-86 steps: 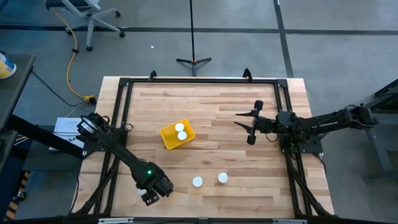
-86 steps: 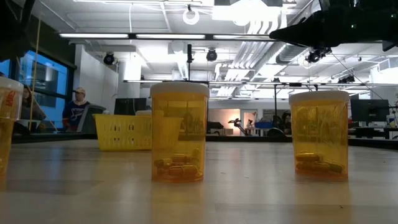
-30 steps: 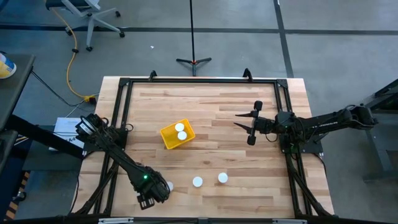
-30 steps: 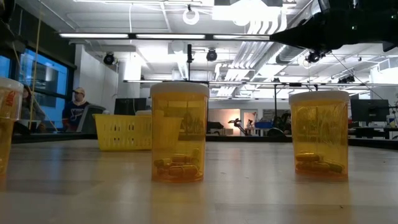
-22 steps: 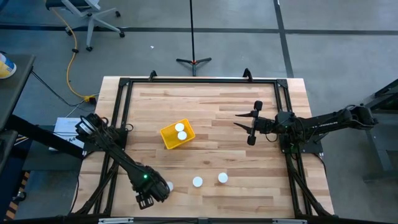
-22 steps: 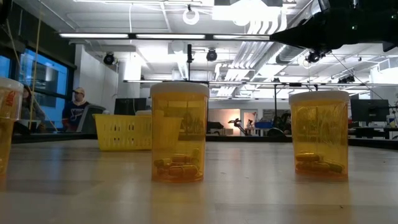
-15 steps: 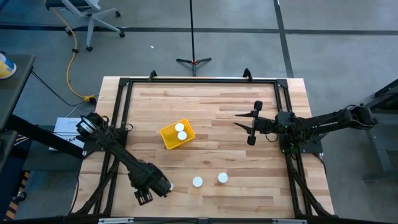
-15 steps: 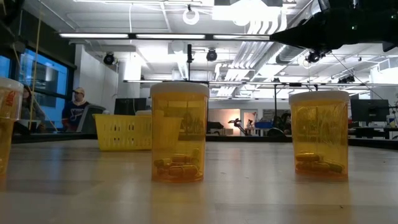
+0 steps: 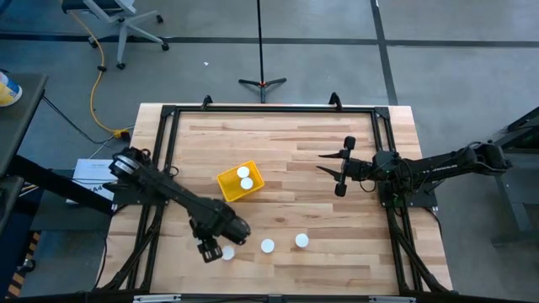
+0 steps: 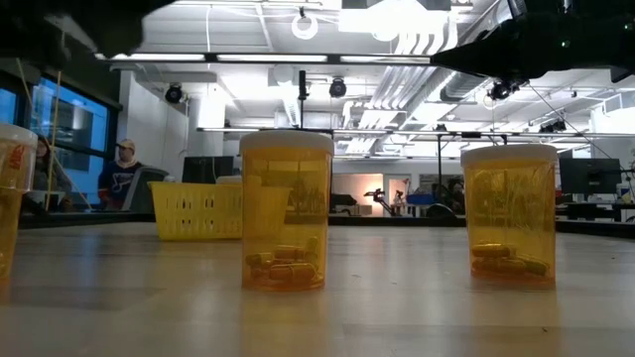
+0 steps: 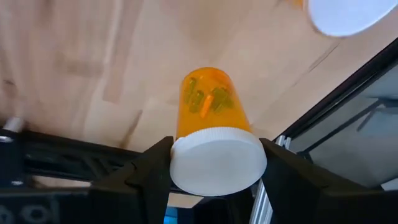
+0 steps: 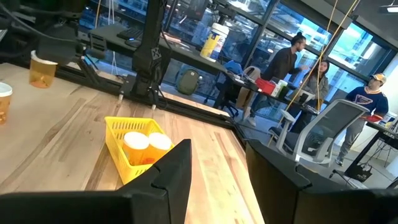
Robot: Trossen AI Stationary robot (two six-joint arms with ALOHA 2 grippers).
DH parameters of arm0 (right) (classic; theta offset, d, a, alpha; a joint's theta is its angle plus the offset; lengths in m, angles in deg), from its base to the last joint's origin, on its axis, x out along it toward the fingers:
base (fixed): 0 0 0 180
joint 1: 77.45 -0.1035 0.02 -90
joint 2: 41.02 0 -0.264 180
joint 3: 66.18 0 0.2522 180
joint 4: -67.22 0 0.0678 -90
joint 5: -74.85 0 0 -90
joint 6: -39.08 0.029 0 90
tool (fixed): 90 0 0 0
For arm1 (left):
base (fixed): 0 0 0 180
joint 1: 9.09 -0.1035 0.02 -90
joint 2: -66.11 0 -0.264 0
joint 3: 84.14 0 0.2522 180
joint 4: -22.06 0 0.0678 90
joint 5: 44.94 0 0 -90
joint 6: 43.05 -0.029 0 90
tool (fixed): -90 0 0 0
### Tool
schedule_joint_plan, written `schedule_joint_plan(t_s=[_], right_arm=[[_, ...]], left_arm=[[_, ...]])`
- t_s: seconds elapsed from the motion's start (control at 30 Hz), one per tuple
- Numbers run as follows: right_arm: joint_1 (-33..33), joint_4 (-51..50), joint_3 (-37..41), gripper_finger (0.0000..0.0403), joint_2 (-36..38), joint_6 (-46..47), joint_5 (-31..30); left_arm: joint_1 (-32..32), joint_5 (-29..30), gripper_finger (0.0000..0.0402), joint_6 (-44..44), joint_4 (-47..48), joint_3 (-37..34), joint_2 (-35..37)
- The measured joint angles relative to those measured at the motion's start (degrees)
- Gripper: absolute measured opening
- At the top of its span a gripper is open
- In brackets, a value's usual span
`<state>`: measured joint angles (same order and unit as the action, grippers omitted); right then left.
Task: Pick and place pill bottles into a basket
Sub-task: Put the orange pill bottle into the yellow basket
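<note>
Amber plastic under a white cap marks the pill bottle (image 11: 214, 146) clamped between the left gripper (image 9: 215, 249) fingers near the table's near edge, left of three standing bottles (image 9: 267, 246) and (image 9: 301, 241). Carrying should go up and far-right toward the yellow basket (image 9: 227, 189), which already holds two bottles (image 9: 244, 177); release should wait until the bottle is over its free corner. Farther right, the right gripper (image 9: 341, 168) hovers part-open and empty, well apart, leaving open board between.

Table (image 9: 286, 168): pale wood planks, smooth, low sheen. Pill bottles (image 10: 287, 211): translucent amber plastic, glossy; caps (image 11: 217, 165) white, matt, smooth plastic. Basket (image 12: 124, 144): bright yellow slotted plastic. Table frame (image 9: 269, 108): black metal, matt.
</note>
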<state>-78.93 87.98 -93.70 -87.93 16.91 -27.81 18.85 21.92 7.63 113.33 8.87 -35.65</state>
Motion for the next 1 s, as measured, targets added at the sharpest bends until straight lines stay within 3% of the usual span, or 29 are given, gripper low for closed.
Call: schedule_joint_plan(t_s=[0.27,0.53,1.0], right_arm=[[0.0,0.0,0.0,0.0144,0.0,0.0,0.0],[0.0,0.0,0.0,0.0144,0.0,-0.4,0.0],[0.0,0.0,0.0,0.0144,0.0,-1.0,0.0]], left_arm=[[-5.8,4.4,0.0249,-8.2,7.4,5.8,0.0],[-13.4,10.8,0.0246,-18.2,8.2,10.6,0.0],[-28.8,17.5,0.0246,-35.3,7.0,10.9,0.0]])
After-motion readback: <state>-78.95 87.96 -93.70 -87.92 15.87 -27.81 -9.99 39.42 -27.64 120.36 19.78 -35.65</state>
